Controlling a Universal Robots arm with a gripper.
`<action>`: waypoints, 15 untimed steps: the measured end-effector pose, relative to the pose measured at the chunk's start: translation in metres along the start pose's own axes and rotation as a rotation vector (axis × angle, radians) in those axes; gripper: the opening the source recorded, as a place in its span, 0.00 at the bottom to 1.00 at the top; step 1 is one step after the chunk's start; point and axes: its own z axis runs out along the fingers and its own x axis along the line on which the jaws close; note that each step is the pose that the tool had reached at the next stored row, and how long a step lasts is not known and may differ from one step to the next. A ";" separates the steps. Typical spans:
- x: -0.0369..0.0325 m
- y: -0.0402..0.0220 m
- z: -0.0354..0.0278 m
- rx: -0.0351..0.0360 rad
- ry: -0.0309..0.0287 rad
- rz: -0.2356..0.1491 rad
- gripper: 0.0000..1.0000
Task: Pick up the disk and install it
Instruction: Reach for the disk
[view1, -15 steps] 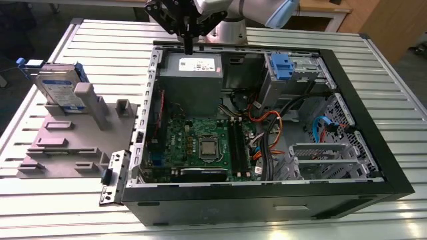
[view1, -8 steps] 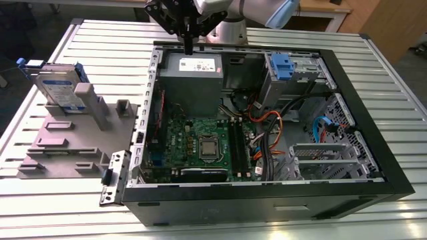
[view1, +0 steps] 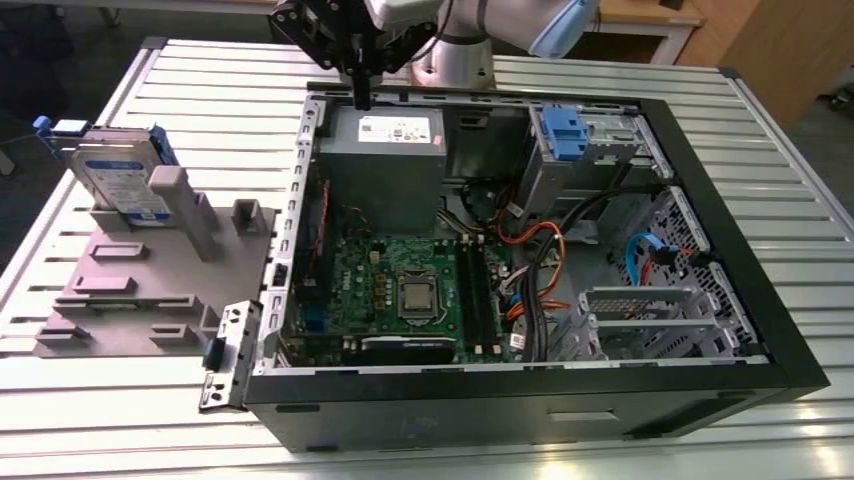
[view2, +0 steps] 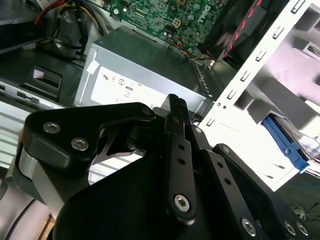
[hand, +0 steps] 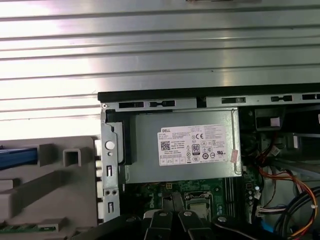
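The disk (view1: 118, 182) stands on edge in a grey holder (view1: 147, 290) at the exterior view's left, beside the open computer case (view1: 534, 390). It is silver-grey with a white-and-blue label and a blue carrier frame. That blue frame (view2: 284, 141) also peeks in at the edge of the second wrist view. My gripper (view1: 362, 98) hangs over the case's far wall, above the grey power-supply box (view1: 386, 160), well apart from the disk. Its fingers (view2: 176, 112) sit pressed together with nothing between them. In the first wrist view the gripper (hand: 173, 216) shows at the bottom edge, below the power-supply box (hand: 186, 149).
Inside the case lie a green motherboard (view1: 400, 290), bundled cables (view1: 534, 250), a blue-fronted drive bay (view1: 563, 135) and a metal drive cage (view1: 654, 320). The case rests on a slatted metal table (view1: 120, 420). The holder's posts (view1: 190, 215) rise next to the disk.
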 end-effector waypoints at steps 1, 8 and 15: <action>0.0023 -0.0002 0.0002 0.0000 0.0000 0.000 0.11; 0.0192 -0.0013 0.0011 0.0000 0.0000 0.000 0.11; 0.0364 -0.0025 0.0019 0.0000 0.0000 0.000 0.11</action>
